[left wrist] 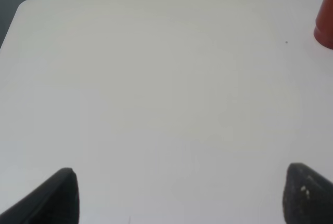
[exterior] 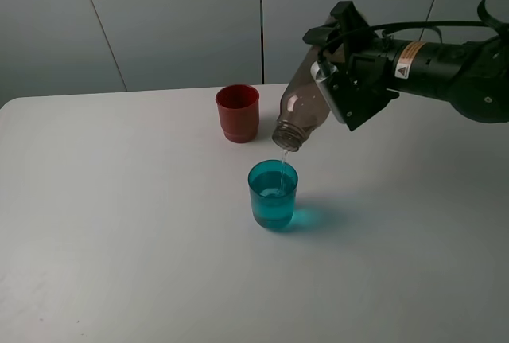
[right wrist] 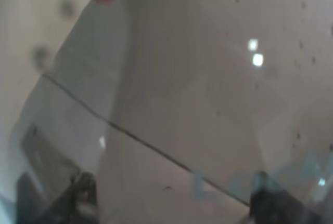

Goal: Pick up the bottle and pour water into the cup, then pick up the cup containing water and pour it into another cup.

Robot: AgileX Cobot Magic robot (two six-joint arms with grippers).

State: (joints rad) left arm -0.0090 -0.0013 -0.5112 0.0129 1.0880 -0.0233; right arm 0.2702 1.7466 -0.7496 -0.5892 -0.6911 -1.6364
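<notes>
Exterior high view: my right gripper (exterior: 332,87) is clamped across the body of the bottle (exterior: 302,112), its fingers pinching the smoky plastic from 2 sides. The bottle hangs tilted above the white table (exterior: 119,224). Its long axis slants from the base, high and to the right inside my grip, down to the open mouth, low and to the left. That mouth sits just above the far rim of the teal cup (exterior: 273,193), not touching it, and a thin thread of water (exterior: 282,164) runs between the 2. The teal cup stands upright near the middle of the table, with water already in it. The red cup (exterior: 237,112) stands upright farther back and a little left, apart from both.

The right wrist view is filled by the bottle's wall (right wrist: 182,104) and confirms little else. In the left wrist view my left gripper (left wrist: 182,195) hovers over bare table, its 2 fingers (left wrist: 60,198) spread wide with nothing between them; only a sliver of the red cup (left wrist: 325,21) shows.

The pour is still under way. The teal cup lies directly below my right arm, and I judge that arm far nearer than the left.
</notes>
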